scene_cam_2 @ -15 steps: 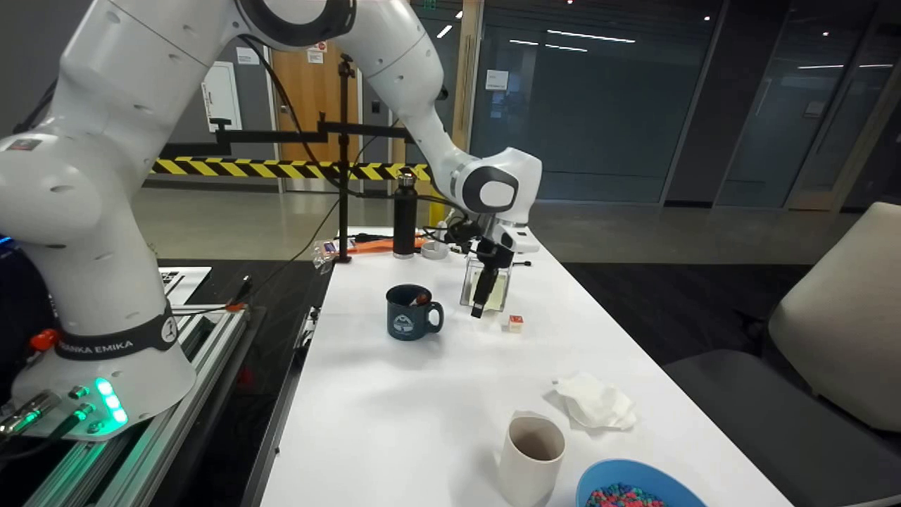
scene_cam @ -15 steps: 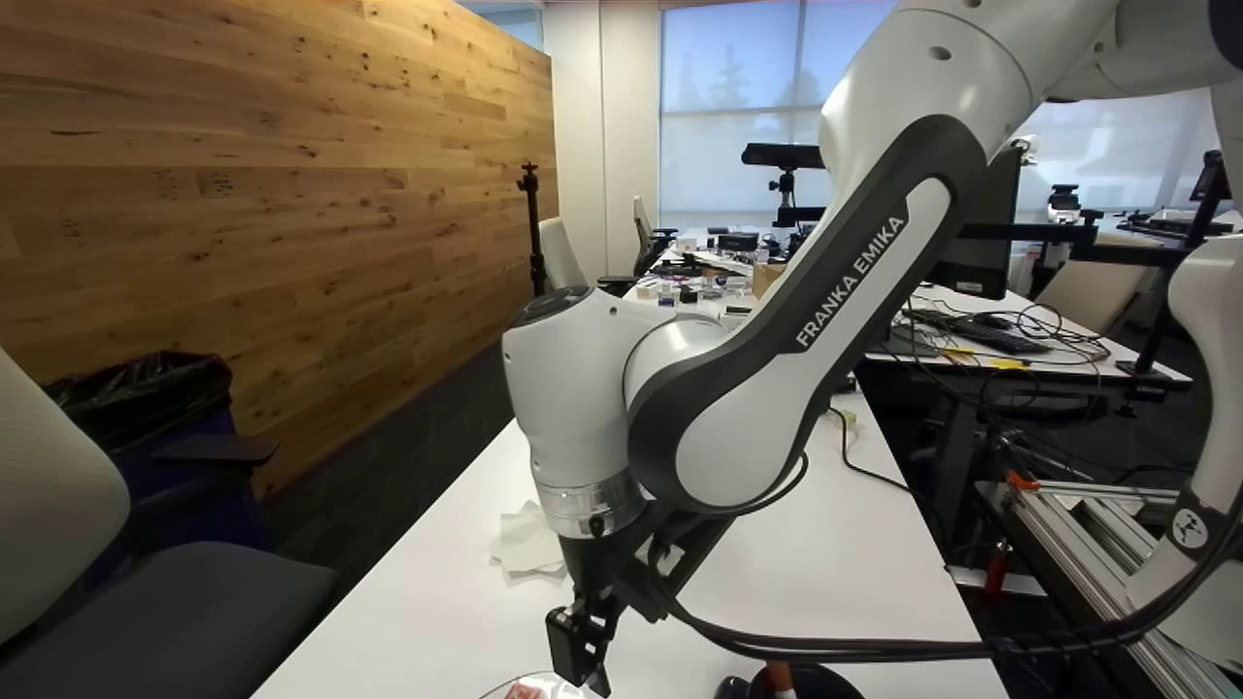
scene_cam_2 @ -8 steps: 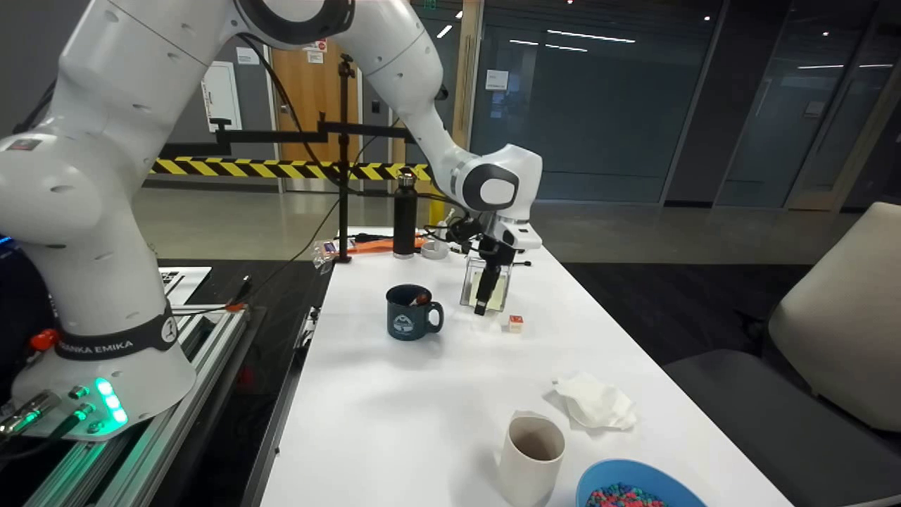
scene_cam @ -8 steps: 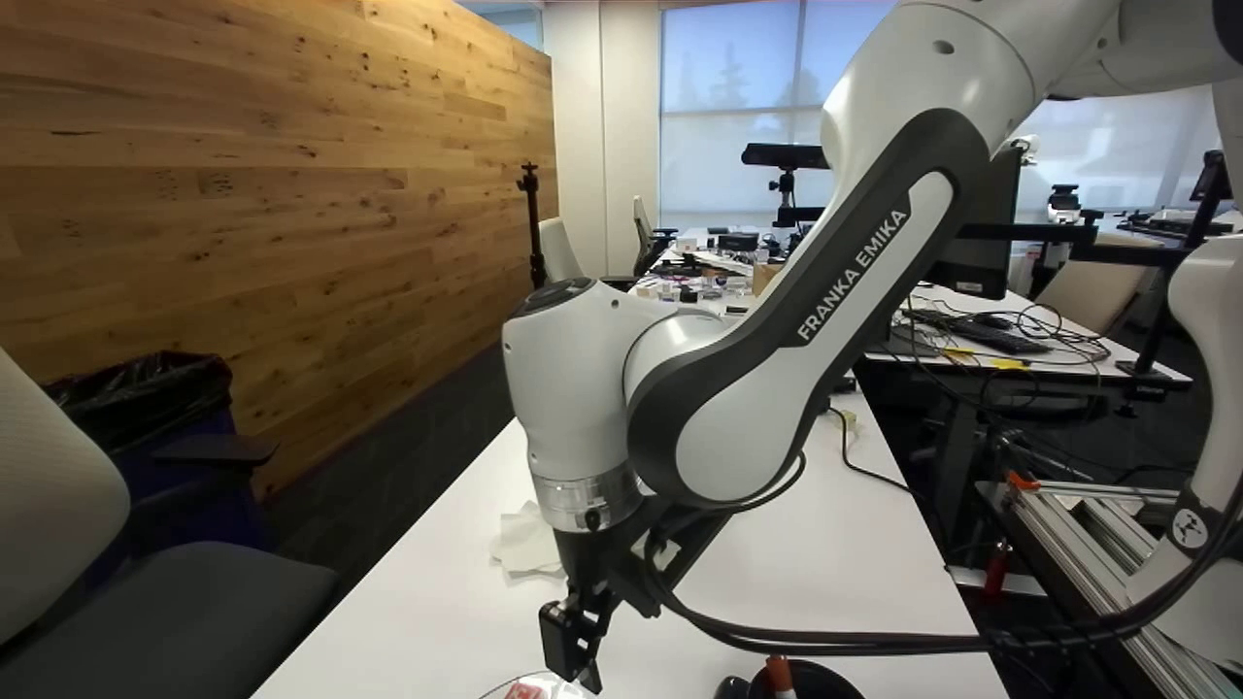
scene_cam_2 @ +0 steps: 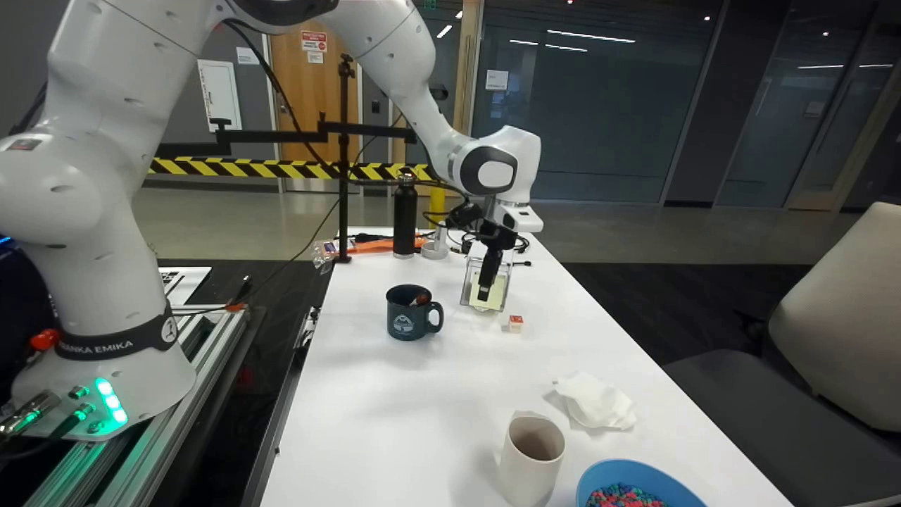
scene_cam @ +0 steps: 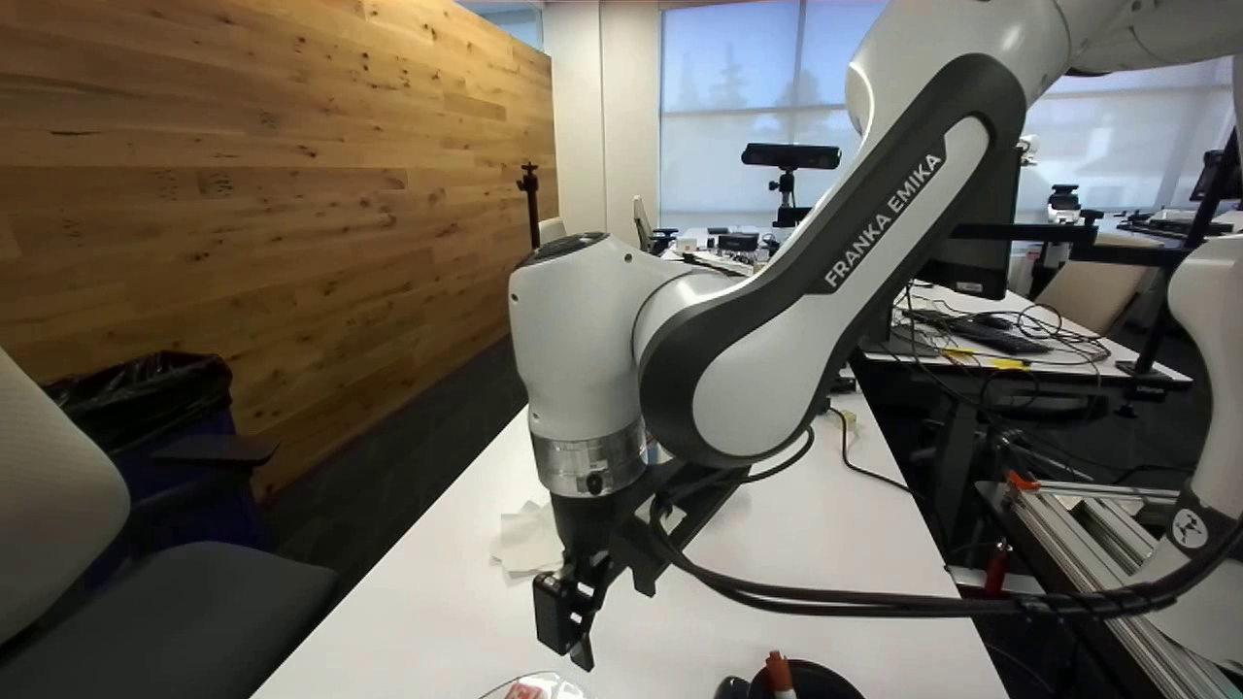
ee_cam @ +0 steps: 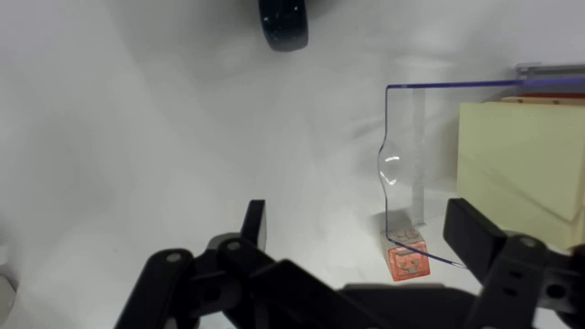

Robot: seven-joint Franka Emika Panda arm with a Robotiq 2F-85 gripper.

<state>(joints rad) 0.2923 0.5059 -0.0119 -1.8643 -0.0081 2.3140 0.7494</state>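
Note:
My gripper (ee_cam: 358,224) is open and empty, with its fingers wide apart. It hangs above the white table, and also shows in both exterior views (scene_cam: 563,641) (scene_cam_2: 484,292). A small wooden letter block (ee_cam: 409,260) with a red-orange face lies below, between the fingers in the wrist view; it sits on the table in an exterior view (scene_cam_2: 515,324). A clear plastic holder (ee_cam: 402,114) with pale yellow notes (ee_cam: 516,160) is beside it, partly behind the right finger. Its clear edge crosses the block in the wrist view. A dark mug (scene_cam_2: 405,317) holding a brown-topped item stands nearby.
A beige cup (scene_cam_2: 531,465), a blue bowl (scene_cam_2: 619,470) with colourful bits and a crumpled white napkin (scene_cam_2: 595,401) are on the table. A black bottle (scene_cam_2: 405,218), a black post (scene_cam_2: 343,162) and an orange item (scene_cam_2: 373,246) stand at the far end.
My gripper has risen away from the table, with the arm lifting, and stays open-handed now. The block, holder and mug have not moved.

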